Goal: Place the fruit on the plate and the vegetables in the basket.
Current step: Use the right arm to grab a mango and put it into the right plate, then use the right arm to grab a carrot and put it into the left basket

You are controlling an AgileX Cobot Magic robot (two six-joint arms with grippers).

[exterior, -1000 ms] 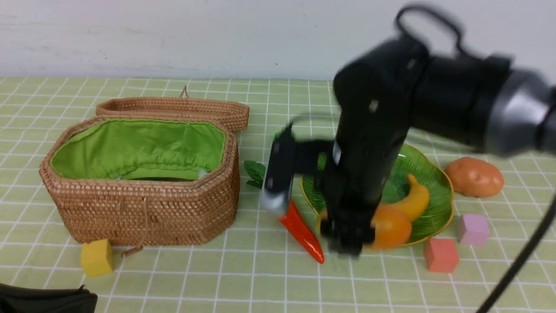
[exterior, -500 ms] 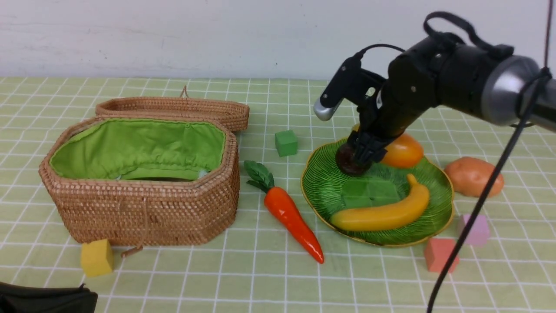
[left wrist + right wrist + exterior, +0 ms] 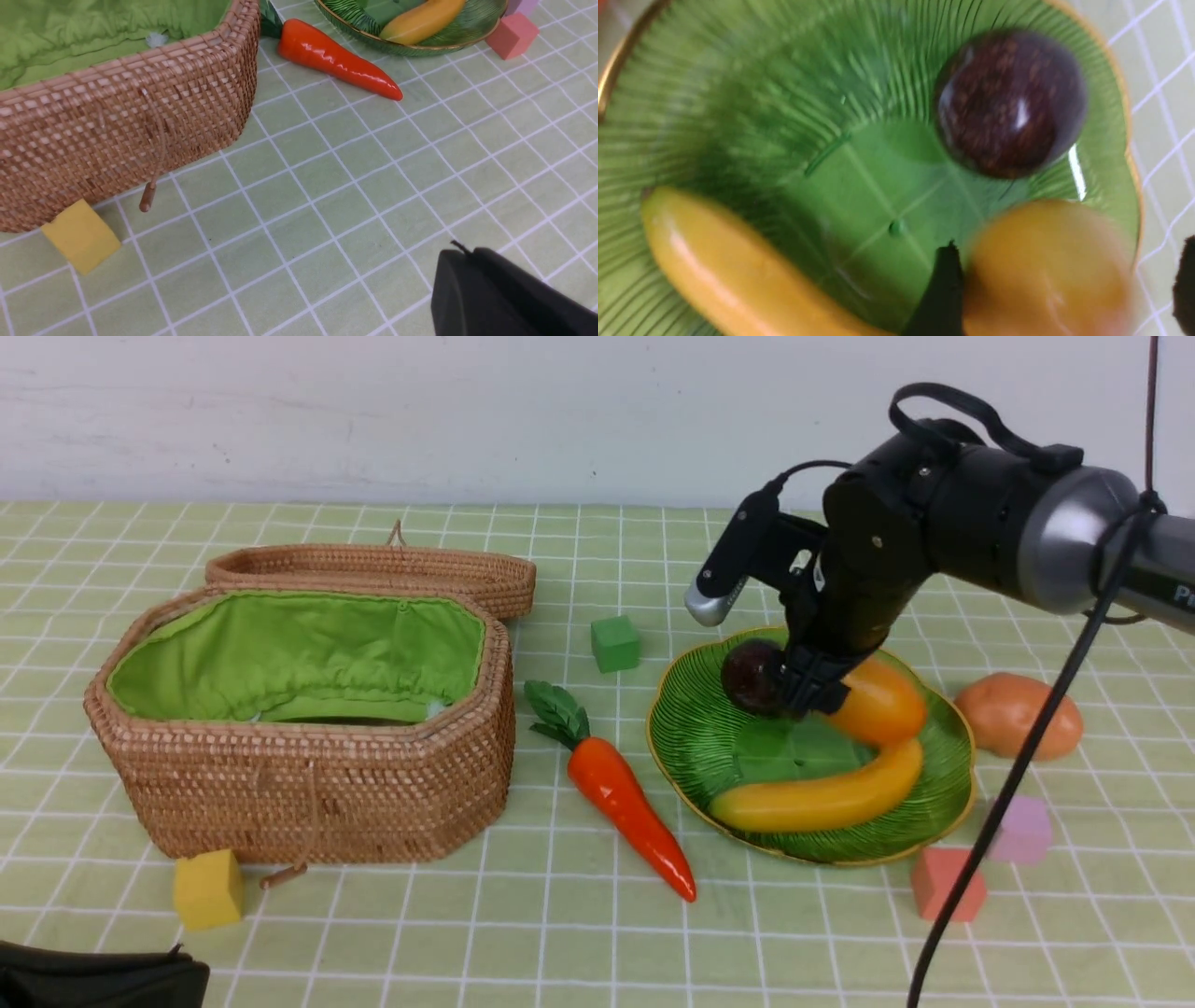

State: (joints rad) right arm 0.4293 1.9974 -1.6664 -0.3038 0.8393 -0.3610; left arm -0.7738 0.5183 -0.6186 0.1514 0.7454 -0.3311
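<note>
Three fruits on the plate, right claw spread over the mango.

The mango (image 3: 878, 702), banana (image 3: 822, 793) and mangosteen (image 3: 752, 677) lie on the plate (image 3: 700, 747), right of the table's (image 3: 560, 933) middle. The right claw (image 3: 810, 695) hangs low with a finger on each side of the mango, one clear of it. The carrot (image 3: 625, 793) lies between the plate and the open basket (image 3: 308, 784), which stands toward the left edge. The potato (image 3: 1013, 714) sits just beside the plate, toward the right edge. The left claw (image 3: 486, 294) is pressed together near the front edge.
</note>
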